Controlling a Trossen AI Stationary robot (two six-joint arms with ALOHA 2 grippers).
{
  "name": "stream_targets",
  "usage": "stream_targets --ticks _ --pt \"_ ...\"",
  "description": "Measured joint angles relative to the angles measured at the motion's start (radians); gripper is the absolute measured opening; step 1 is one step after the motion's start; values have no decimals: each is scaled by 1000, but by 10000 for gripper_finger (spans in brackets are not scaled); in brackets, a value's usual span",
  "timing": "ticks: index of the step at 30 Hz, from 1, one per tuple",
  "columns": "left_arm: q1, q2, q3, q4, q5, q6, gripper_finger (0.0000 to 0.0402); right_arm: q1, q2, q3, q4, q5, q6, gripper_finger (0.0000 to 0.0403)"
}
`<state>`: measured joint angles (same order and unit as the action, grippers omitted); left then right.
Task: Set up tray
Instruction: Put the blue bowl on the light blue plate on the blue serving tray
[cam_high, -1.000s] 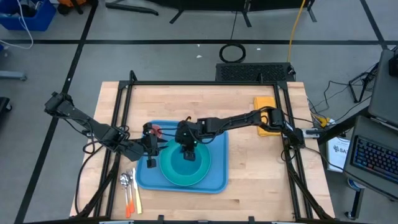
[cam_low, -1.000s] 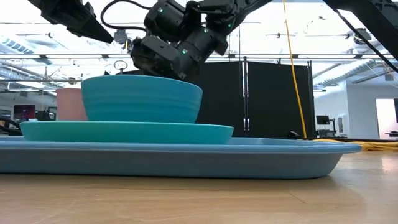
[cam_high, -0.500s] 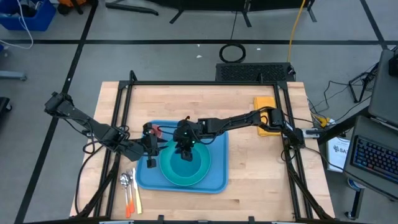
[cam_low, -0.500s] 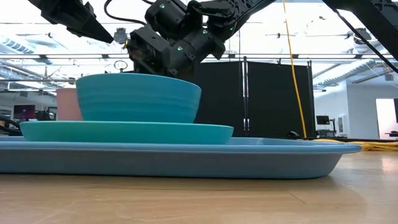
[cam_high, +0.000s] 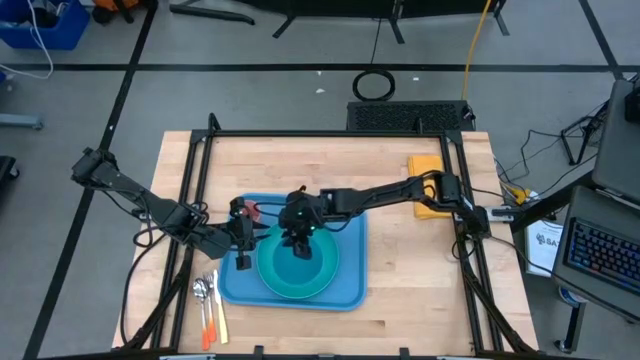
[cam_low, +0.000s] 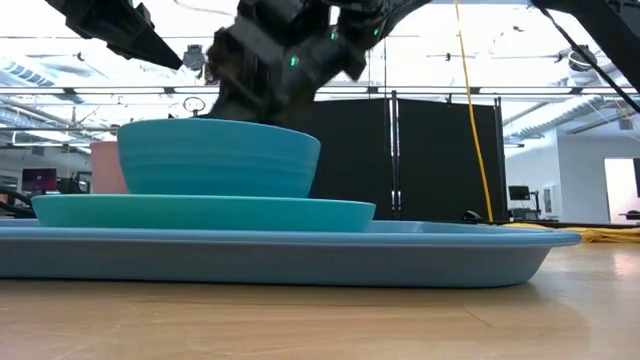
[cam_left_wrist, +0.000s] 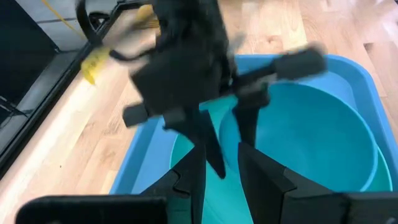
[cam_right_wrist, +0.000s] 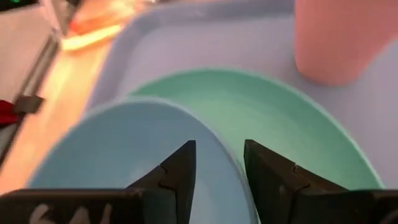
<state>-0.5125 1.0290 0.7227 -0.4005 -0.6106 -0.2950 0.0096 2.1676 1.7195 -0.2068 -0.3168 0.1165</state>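
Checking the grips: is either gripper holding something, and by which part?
The right gripper straddles the bowl rim; whether it is clamped cannot be told. The left gripper holds nothing.
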Motion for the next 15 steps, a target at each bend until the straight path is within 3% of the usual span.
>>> stream_targets --ticks 15 --pt "1 0 0 11 -19 5 97 22 -59 2 -10 7 -88 125"
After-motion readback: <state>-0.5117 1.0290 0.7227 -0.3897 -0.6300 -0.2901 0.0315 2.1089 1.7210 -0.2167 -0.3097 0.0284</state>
